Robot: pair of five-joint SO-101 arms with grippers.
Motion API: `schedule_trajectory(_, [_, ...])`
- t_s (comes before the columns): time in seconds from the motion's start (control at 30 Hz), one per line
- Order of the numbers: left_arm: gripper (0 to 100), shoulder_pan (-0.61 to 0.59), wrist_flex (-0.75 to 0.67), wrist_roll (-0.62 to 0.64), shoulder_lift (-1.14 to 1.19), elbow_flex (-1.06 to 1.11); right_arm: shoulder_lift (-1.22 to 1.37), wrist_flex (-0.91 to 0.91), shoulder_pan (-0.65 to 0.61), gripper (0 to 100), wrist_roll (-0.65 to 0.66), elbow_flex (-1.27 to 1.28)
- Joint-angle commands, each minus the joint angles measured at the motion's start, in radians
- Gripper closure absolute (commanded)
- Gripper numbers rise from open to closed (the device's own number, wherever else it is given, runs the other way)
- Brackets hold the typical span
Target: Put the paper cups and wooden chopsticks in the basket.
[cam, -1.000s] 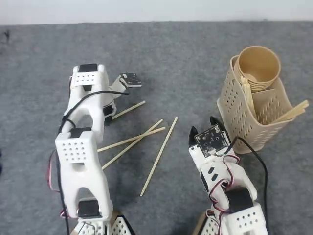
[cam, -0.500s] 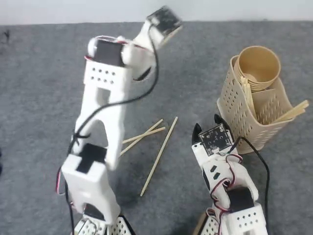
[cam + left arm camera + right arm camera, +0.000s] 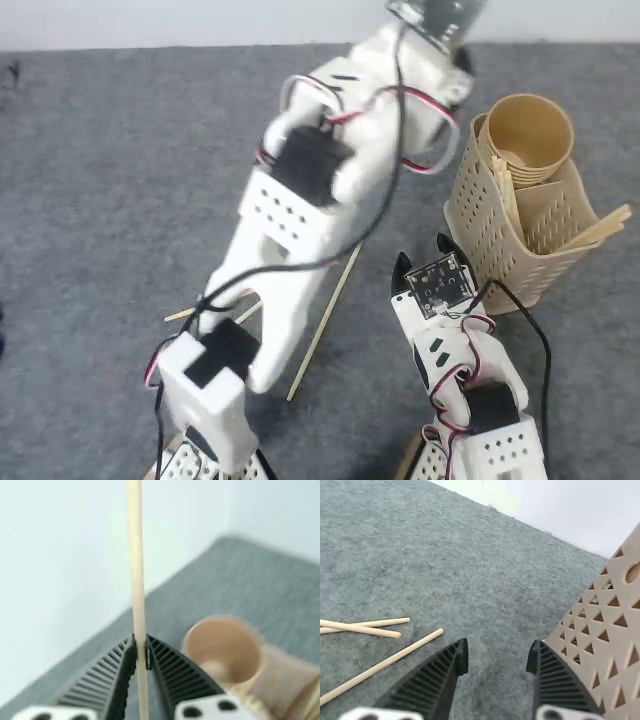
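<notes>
The left gripper (image 3: 140, 652) is pinched narrow on one wooden chopstick (image 3: 134, 555), with both ribbed fingers touching it. The stick's long axis runs across the gripper's own length, and the stick reaches out on both sides of the fingertips. I cannot tell how it tilts against the table. The mouth of the stacked paper cups (image 3: 222, 647) lies ahead of those fingertips and off to one side of the stick. The cups stand in the basket (image 3: 490, 255), which already holds several chopsticks.

This looks like the carrying step. I judge the next move is to bring one end of the stick over an open compartment, tip it downward and release.

The right gripper (image 3: 497, 660) sits low with its jaws wide and empty, the basket wall just beside one finger. Three loose chopsticks (image 3: 380, 665) lie ahead of it on the grey mat (image 3: 120, 150).
</notes>
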Motion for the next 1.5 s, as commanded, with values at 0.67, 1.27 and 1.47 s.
schedule_trajectory(0.67, [91, 0.338, -0.124, 0.149, 0.144, -0.047, -0.008, -0.021, 0.012, 79.0, 0.012, 0.015])
schedule_trajectory(1.27, [85, 0.104, 0.284, -0.078, 0.057, -0.305, -0.008, -0.024, 0.013, 78.6, 0.005, 0.015])
schedule_trajectory(1.47, [85, -0.273, 0.589, -0.293, 0.0, -0.412, -0.008, -0.025, 0.013, 78.6, 0.005, 0.015])
